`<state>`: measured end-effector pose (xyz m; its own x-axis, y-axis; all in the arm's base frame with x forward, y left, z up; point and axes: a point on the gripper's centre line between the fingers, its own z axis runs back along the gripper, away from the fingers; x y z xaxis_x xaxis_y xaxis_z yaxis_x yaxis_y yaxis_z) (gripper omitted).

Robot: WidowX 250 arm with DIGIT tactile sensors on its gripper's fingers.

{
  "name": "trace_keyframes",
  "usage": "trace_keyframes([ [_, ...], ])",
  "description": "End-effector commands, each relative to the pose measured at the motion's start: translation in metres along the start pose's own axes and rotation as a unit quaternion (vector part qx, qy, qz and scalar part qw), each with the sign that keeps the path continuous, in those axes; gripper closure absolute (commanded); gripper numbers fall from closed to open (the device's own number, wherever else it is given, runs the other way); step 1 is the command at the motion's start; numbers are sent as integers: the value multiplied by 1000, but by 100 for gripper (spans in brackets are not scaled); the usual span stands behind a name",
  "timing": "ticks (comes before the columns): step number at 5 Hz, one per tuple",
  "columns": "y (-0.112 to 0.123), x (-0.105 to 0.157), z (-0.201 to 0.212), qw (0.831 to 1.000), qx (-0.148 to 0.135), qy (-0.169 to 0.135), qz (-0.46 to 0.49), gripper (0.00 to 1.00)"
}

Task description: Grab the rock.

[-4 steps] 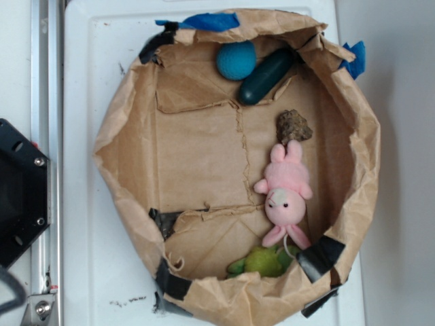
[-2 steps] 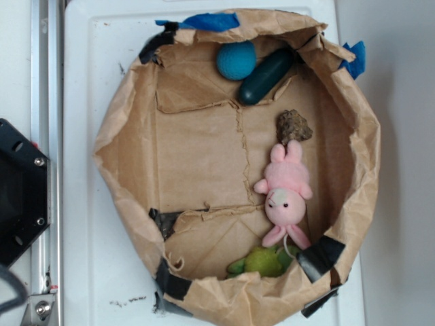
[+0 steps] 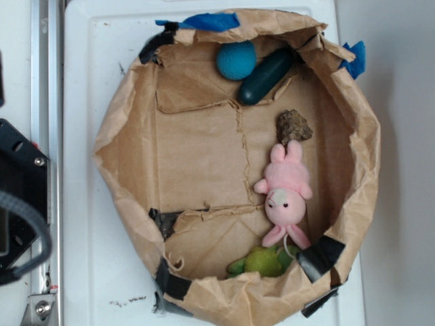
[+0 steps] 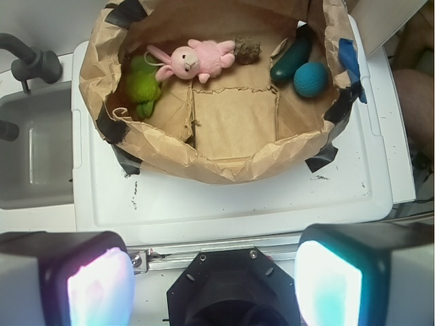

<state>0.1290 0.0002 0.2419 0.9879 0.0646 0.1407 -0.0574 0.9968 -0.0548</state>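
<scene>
The rock (image 3: pixel 293 126) is a small lumpy brown-grey stone lying on the floor of the brown paper basket (image 3: pixel 122 115), just above the feet of the pink plush rabbit (image 3: pixel 287 188). In the wrist view the rock (image 4: pixel 247 50) lies right of the rabbit (image 4: pixel 197 58), far ahead. My gripper (image 4: pixel 214 285) hangs high over the robot base, outside the basket, jaws wide apart with nothing between the pads (image 4: pixel 100 288). In the exterior view the gripper itself is out of frame.
A teal ball (image 3: pixel 236 60) and a dark green cucumber toy (image 3: pixel 266 75) rest at the basket's far end. A green plush (image 3: pixel 264 261) lies below the rabbit. The black robot base (image 3: pixel 17 197) is at the left. A sink (image 4: pixel 34 156) shows left in the wrist view.
A dark cable loop has swung into the lower left of the exterior view. Everything in the basket lies as before.
</scene>
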Motion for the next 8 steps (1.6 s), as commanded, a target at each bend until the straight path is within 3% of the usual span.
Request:
trace_keyframes([
  [1, 1, 5, 9, 1000, 1, -18, 5, 0],
  [2, 1, 5, 9, 1000, 1, -18, 5, 0],
  [4, -12, 69, -23, 998, 21, -4, 59, 0],
  [6, -7, 83, -62, 976, -5, -51, 211, 0],
  [7, 6, 88, -82, 963, -14, -93, 251, 0],
  [8, 26, 101, -101, 959, -21, -108, 262, 0],
])
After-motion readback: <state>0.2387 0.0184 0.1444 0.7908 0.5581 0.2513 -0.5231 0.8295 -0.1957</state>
